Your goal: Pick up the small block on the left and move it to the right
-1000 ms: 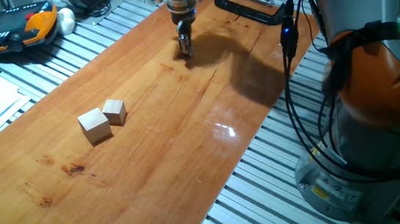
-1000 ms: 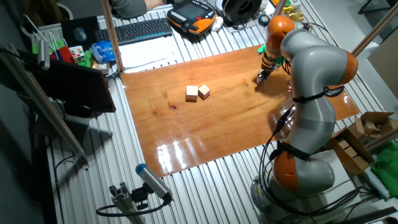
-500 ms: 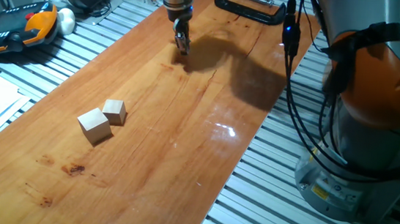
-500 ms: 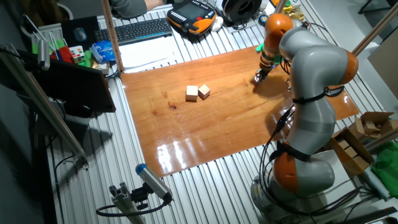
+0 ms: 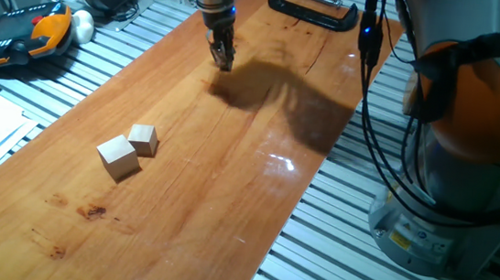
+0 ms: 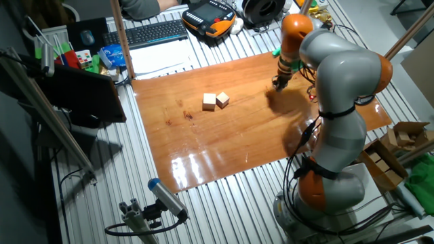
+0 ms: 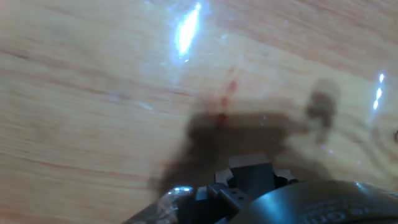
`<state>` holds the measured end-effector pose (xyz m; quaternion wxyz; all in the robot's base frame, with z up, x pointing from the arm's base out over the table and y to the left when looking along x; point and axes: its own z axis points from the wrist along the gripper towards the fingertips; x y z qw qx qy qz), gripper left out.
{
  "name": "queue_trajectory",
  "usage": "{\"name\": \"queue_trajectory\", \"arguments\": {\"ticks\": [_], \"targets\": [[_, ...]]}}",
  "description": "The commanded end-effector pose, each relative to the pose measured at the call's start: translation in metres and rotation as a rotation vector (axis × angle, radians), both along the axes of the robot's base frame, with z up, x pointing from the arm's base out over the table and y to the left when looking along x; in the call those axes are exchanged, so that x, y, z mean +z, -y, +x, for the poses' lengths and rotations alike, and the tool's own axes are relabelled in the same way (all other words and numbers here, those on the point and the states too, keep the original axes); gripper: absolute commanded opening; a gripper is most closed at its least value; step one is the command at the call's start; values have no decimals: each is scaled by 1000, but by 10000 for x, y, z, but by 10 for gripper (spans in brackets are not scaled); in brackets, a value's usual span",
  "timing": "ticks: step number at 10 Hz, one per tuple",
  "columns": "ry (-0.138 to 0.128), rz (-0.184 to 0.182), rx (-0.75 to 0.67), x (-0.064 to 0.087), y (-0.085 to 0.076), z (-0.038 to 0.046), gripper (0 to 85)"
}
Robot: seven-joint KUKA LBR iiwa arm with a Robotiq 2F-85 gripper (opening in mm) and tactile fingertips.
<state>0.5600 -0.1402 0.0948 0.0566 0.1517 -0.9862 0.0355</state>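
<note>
My gripper (image 5: 224, 60) hangs just above the far end of the wooden table (image 5: 227, 184), with its fingers close together. In the hand view a small blocky piece, the small block (image 7: 250, 169), sits between the fingertips in their shadow. In the fixed views it is too small to make out at the fingertips (image 6: 277, 83). The mid-sized cube (image 5: 143, 138) and the largest cube (image 5: 117, 157) lie side by side on the table, far from the gripper. They also show in the other fixed view (image 6: 222, 100) (image 6: 209, 102).
A black clamp (image 5: 313, 11) lies at the far edge of the table. An orange and black pendant (image 5: 21, 35) lies to the left on the metal slats. A keyboard (image 6: 152, 32) lies beyond the table. The robot's base (image 5: 471, 134) and cables stand at the right.
The gripper has moved a short way to the left along the far end of the table, and its fingers have closed further. The two cubes have not moved.
</note>
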Motion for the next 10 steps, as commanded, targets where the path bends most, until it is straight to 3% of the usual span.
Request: {"name": "queue_trajectory", "arguments": {"ticks": [1,3,6,10], "targets": [[-2,-13,-27,66,-319,-29,7],[1,-42,-81,183,-599,-101,7],[9,-41,-161,250,-891,-216,7],[15,-35,-237,283,-1030,-279,7]]}}
